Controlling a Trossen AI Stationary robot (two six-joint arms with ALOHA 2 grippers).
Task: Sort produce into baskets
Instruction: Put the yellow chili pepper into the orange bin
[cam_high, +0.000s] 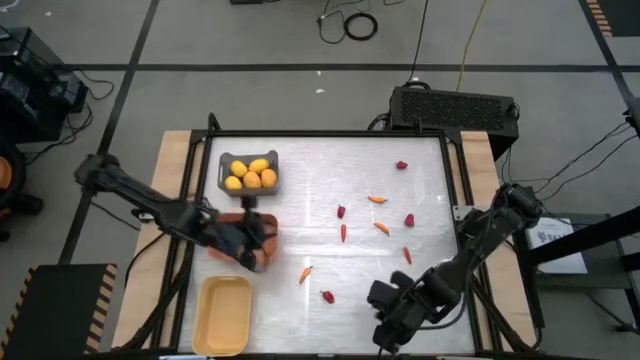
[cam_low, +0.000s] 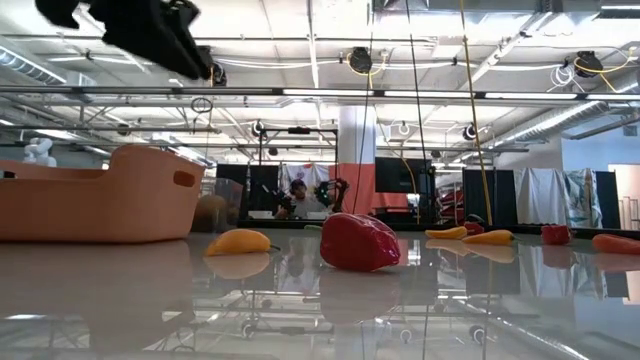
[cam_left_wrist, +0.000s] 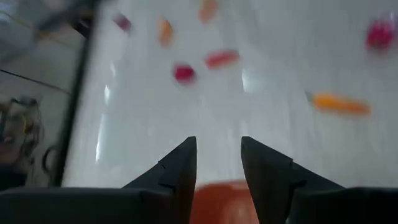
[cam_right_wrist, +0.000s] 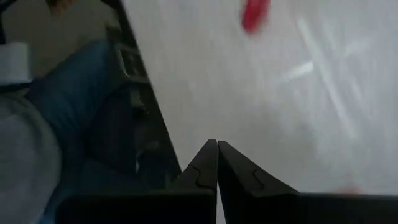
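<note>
The left gripper (cam_high: 250, 243) hangs over the orange basket (cam_high: 232, 219), its 2 fingers (cam_left_wrist: 180, 171) parted a little with nothing between them; orange shows directly beneath the gap in the left wrist view. It looks as if a piece has just been let go into that basket, so the step in hand is likely the release and the lift away. To do it well, the fingers should rise straight up clear of the rim before swinging out toward the loose produce.

Ahead of the left gripper lie several orange peppers and red pieces; the nearest orange pepper sits just beyond it toward the table's middle. The grey basket (cam_high: 226, 160) with 5 lemons (cam_high: 251, 174) stands just past the orange one, and the pale yellow basket (cam_high: 224, 314) stands empty on its other side.

The right gripper (cam_high: 385, 338) moves near the near table edge, fingers closed on nothing, with a red piece (cam_high: 327, 296) near it.
</note>
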